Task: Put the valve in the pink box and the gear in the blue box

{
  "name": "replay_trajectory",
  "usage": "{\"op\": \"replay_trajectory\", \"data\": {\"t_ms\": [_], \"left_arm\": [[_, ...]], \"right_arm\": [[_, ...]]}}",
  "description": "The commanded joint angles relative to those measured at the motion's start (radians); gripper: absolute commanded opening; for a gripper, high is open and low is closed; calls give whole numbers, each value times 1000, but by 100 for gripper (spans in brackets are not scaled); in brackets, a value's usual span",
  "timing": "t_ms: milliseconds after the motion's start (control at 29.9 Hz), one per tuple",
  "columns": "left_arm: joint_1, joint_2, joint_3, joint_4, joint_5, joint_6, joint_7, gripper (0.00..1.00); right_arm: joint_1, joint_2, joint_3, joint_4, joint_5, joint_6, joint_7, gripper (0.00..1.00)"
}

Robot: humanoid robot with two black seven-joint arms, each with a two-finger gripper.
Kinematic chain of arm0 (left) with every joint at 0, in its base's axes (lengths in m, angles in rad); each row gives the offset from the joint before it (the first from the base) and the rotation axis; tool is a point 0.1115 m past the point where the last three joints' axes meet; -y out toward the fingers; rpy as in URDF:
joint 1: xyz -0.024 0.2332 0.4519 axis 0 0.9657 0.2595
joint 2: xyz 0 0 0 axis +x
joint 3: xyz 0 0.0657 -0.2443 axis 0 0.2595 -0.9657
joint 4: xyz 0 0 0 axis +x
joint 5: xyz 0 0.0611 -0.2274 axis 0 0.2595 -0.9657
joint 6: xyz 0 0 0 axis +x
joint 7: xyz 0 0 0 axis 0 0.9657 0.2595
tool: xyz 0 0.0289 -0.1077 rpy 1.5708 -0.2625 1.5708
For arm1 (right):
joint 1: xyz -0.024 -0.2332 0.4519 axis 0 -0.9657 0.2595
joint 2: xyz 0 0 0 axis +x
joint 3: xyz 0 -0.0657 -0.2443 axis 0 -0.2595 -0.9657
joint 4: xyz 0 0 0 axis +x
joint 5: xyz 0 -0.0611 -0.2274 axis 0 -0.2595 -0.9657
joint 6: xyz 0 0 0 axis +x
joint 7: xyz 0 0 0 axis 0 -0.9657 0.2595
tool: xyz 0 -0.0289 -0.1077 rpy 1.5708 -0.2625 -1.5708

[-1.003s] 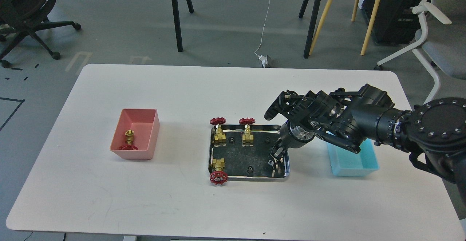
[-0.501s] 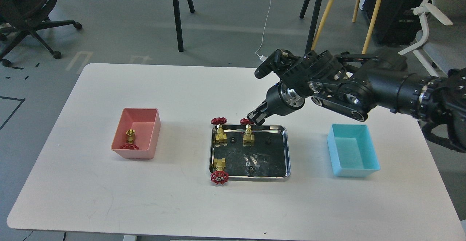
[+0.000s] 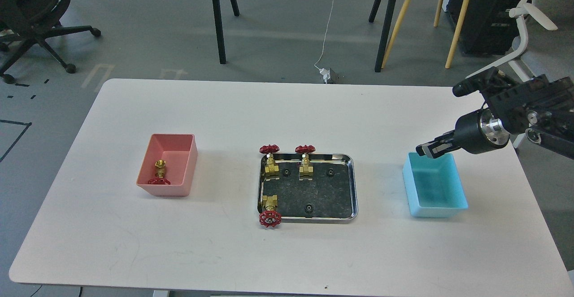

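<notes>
The pink box [image 3: 164, 189] stands at the left of the table with one valve [image 3: 160, 172] lying in it. Three more valves [image 3: 270, 161] rest at the steel tray's [image 3: 314, 219] left and far sides. Three black gears lie in the tray, one near its front edge [image 3: 308, 208]. The blue box [image 3: 438, 210] stands at the right; I see nothing inside it. My right gripper [image 3: 425, 149] hovers over the blue box's far edge, fingers pinched together on a tiny dark piece, apparently a gear. My left gripper is out of view.
The white table [image 3: 224, 252] has rounded corners, and its right edge is close to the blue box. Beyond the table are an office chair [image 3: 31, 14] at the far left, stand legs [image 3: 218, 23] and a white chair [image 3: 533, 41] at the far right.
My right gripper rose out of the tray's front right corner, passed over the tray's far edge, then swung right to the blue box's far edge. Valves and boxes have not moved.
</notes>
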Motion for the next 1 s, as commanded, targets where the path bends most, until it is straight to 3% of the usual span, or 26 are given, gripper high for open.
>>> {"op": "replay_trajectory", "data": {"t_ms": [0, 234, 334, 401, 535, 602, 802, 969], "left_arm": [[0, -4, -1, 0, 0, 1, 2, 96], [0, -4, 0, 0, 0, 1, 2, 96], [0, -2, 0, 0, 0, 1, 2, 96], [0, -2, 0, 0, 0, 1, 2, 96], [0, -1, 0, 0, 0, 2, 2, 96], [0, -2, 0, 0, 0, 1, 2, 96], [0, -2, 0, 1, 0, 2, 2, 96], [3, -8, 5, 2, 3, 2, 6, 96]], "right_arm": [[-43, -63, 6, 20, -1, 0, 0, 1], [-89, -53, 49, 8, -9, 0, 0, 2], [-100, -43, 49, 5, -9, 0, -2, 6], [-107, -30, 49, -6, -9, 0, -2, 18], [-111, -24, 54, -20, -4, 0, -3, 61], [-112, -24, 60, -23, -1, 0, -3, 72], [-111, -23, 147, -27, 3, 0, -8, 91], [-77, -14, 395, -100, 155, 0, -25, 94]]}}
